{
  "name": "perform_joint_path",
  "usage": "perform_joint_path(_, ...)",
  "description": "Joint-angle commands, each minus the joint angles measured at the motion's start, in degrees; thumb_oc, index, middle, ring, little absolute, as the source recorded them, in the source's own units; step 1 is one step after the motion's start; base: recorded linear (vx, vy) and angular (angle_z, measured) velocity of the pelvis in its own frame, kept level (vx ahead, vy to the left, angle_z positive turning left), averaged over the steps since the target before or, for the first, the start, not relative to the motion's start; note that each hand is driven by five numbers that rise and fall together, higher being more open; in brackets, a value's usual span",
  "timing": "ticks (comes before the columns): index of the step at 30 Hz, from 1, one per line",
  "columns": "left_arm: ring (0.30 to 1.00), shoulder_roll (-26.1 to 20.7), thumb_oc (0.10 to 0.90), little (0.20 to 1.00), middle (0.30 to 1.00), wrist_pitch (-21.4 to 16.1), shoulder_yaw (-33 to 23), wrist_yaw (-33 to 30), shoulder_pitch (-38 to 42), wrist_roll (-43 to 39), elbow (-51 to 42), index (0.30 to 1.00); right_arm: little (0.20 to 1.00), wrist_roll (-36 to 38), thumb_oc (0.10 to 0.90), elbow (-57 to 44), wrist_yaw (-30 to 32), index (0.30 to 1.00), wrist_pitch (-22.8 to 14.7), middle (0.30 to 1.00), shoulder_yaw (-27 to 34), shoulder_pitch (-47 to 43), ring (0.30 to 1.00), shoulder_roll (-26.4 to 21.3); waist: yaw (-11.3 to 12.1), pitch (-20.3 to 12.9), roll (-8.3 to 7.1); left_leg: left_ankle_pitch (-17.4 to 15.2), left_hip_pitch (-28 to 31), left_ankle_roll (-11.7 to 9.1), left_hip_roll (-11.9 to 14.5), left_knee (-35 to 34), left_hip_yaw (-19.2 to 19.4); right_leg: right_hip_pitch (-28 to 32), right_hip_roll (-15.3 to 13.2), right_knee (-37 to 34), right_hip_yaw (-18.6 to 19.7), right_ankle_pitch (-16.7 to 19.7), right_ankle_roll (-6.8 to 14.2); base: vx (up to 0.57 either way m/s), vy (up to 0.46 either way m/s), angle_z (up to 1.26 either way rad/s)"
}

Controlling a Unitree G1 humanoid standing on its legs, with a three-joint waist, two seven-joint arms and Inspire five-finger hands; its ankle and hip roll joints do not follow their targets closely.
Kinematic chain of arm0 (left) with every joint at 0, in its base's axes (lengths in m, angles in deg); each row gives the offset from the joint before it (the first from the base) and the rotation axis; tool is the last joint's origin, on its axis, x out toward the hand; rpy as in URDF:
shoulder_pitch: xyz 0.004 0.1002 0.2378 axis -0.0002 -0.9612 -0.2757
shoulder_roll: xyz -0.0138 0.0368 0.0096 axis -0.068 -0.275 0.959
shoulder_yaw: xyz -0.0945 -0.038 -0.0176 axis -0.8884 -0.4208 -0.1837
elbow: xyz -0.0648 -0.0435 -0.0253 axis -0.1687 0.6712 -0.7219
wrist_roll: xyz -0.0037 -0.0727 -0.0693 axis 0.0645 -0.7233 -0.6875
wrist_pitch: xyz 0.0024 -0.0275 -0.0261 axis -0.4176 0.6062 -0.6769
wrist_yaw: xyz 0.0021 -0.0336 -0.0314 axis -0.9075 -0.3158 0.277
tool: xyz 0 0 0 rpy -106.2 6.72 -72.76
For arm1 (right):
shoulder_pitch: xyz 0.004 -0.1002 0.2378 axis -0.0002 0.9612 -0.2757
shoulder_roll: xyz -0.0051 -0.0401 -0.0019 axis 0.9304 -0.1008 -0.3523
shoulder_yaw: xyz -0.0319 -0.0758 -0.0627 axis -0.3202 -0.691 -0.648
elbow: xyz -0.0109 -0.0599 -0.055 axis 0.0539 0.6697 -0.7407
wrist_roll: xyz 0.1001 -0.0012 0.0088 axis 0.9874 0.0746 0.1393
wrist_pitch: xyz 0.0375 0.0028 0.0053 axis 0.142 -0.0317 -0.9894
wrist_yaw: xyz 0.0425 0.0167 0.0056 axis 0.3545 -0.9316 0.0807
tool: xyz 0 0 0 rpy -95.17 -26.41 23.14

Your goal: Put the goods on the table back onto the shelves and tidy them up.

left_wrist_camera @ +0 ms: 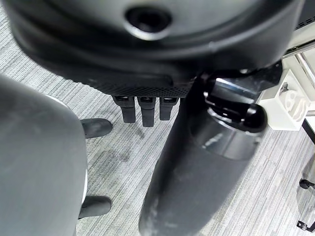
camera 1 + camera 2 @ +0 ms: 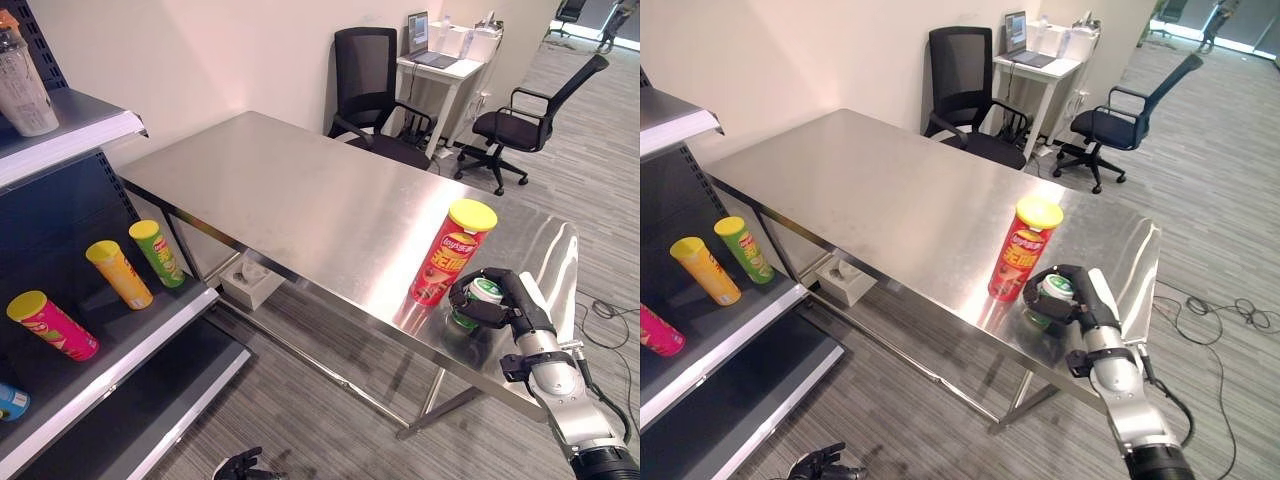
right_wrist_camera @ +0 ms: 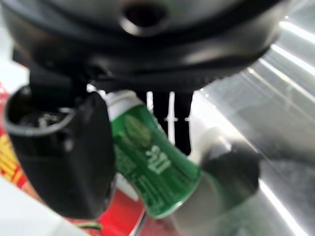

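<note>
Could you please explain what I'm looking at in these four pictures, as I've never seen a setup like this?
This is a humanoid robot with two arms ending in dark hands. Two pictures come from a camera on its head, looking down; the other two from cameras on its wrists. A steel table holds a red tube of crisps and a green can. The right hand is curled round the can, as the right wrist view shows close up. The left hand hangs low over the floor. Beside the table, a shelf already holds more tubes.
</note>
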Motion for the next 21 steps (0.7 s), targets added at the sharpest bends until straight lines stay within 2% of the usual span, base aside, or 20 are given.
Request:
perform_joint_path(1,0.900,1.14,0.800,0.900,0.900,-2.20,3.97,-0.52,2.35,0.33,3.37,0.900,0.300,-0.94,0.400,-0.24,3.18,0.300,-3.42,0.300,4.98,-7.61,0.300,-1.35,1.93,0.45,-0.64,-4.93,6.05,-3.88,3.36,0.56,2.67,2.94,-3.18,1.00,2.04,-3.19,4.64,0.00,0.000,0.00)
perform_joint_path(8,0.900,0.92,0.800,0.900,0.900,-2.13,3.97,-0.47,2.60,1.67,2.85,0.900,0.300,-3.04,0.400,-3.61,3.67,0.300,-3.08,0.300,8.02,-5.29,0.300,-2.66,1.36,0.48,-0.55,-5.07,6.44,-3.85,3.37,0.56,3.20,2.90,-3.03,1.10,2.54,-3.20,4.68,0.00,0.000,0.00)
perform_joint_path(13,0.900,1.00,0.800,0.900,0.900,-2.13,3.50,-0.04,2.77,3.14,2.39,0.900,0.300,-6.01,0.400,-11.06,2.77,0.300,-3.24,0.300,12.12,-1.05,0.300,-3.73,0.34,0.43,-0.42,-5.27,6.77,-3.82,3.48,0.56,3.80,2.63,-2.82,1.22,3.21,-3.16,4.75,0.00,0.000,0.00)
perform_joint_path(17,0.900,1.17,0.800,0.900,0.900,-2.23,2.93,0.61,3.19,4.84,2.25,0.900,0.300,-6.85,0.400,-22.27,-1.11,0.300,-4.63,0.300,15.16,3.24,0.300,-3.61,-0.92,0.41,-0.24,-5.23,6.90,-3.81,3.63,0.56,4.69,1.96,-2.51,1.43,3.98,-3.01,4.84,-0.03,-0.005,-0.08)
perform_joint_path(21,0.900,1.17,0.800,0.900,0.900,-2.58,2.61,0.94,3.24,5.37,2.21,0.900,0.300,-4.98,0.400,-27.90,-4.46,0.300,-5.81,0.300,16.30,5.86,0.300,-3.25,-1.42,0.38,-0.21,-5.19,6.81,-3.81,3.77,0.56,5.03,1.63,-2.44,1.50,4.31,-2.91,4.91,-0.04,-0.006,-0.14)
